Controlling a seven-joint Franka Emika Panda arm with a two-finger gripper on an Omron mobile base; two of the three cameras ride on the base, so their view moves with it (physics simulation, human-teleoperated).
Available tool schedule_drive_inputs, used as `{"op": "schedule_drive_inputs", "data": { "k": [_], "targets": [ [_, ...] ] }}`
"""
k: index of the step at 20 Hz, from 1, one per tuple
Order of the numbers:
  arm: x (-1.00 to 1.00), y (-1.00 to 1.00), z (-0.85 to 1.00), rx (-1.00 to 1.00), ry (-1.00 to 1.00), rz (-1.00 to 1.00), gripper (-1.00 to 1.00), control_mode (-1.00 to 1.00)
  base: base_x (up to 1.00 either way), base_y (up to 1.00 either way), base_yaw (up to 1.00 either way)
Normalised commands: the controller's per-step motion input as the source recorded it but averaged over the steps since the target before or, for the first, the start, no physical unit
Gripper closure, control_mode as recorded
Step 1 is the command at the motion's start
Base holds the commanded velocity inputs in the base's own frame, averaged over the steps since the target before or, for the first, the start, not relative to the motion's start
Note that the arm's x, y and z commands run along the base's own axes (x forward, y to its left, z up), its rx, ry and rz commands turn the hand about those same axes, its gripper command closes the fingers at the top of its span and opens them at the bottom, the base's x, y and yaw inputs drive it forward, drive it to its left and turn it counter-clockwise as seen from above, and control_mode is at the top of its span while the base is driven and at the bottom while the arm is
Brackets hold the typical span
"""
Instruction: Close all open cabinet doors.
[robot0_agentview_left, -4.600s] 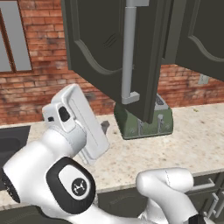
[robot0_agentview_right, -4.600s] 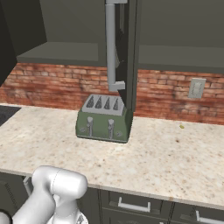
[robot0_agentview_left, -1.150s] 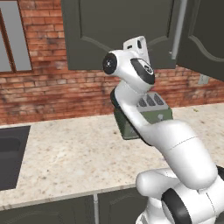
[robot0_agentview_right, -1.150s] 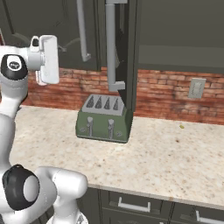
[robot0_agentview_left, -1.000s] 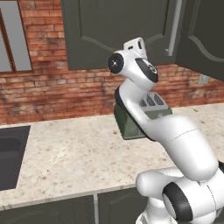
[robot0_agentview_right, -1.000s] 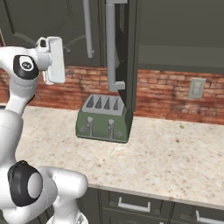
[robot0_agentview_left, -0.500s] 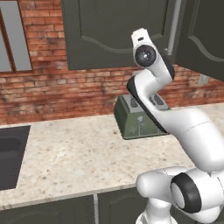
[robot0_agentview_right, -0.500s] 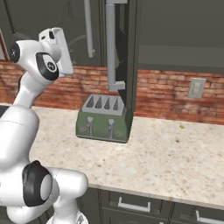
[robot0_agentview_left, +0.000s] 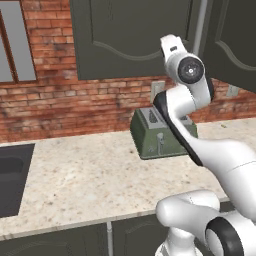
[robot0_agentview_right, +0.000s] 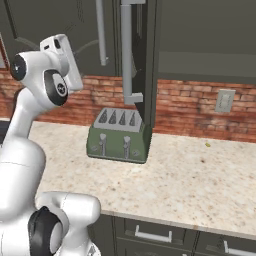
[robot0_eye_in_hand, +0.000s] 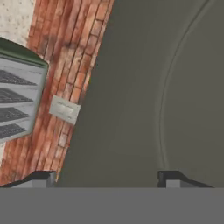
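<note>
The left cabinet door (robot0_agentview_left: 130, 40), dark with an arched moulding, lies about flat against the wall cabinet, its grey bar handle (robot0_agentview_right: 100, 31) at its right edge. My gripper (robot0_eye_in_hand: 107, 178) is open, close in front of this door's panel (robot0_eye_in_hand: 131, 87), with nothing between the fingertips. The white hand (robot0_agentview_left: 171, 46) is raised at the door's lower right part. A second cabinet door (robot0_agentview_right: 144, 55) stands open, edge-on above the toaster, with its long handle (robot0_agentview_right: 127, 50) facing me. In the left base view this door (robot0_agentview_left: 234, 40) angles out at the right.
A green toaster (robot0_agentview_right: 120, 135) stands on the speckled counter (robot0_agentview_left: 75, 180) against the brick wall, under the open door. A wall outlet (robot0_agentview_right: 225, 101) is to its right. A dark sink (robot0_agentview_left: 10, 175) lies at the far left. Under-counter drawers (robot0_agentview_right: 150, 234) run below.
My hand has risen and moved right along the left door's face, closer to its handle side. The edge-on door has stayed where it was.
</note>
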Motion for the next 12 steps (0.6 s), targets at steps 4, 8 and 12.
{"op": "schedule_drive_inputs", "data": {
  "k": [4, 8, 12],
  "targets": [
    [-0.98, 0.08, 0.09, 0.0, -0.18, 0.0, -1.0, -1.0, 0.0, 0.0, 0.0],
    [-0.91, 0.07, 0.14, 0.0, -0.23, 0.0, -1.0, -1.0, 0.0, 0.0, 0.0],
    [-0.69, 0.0, 0.12, 0.0, -0.16, -0.04, -1.0, -1.0, 0.0, 0.0, 0.0]
  ]
}}
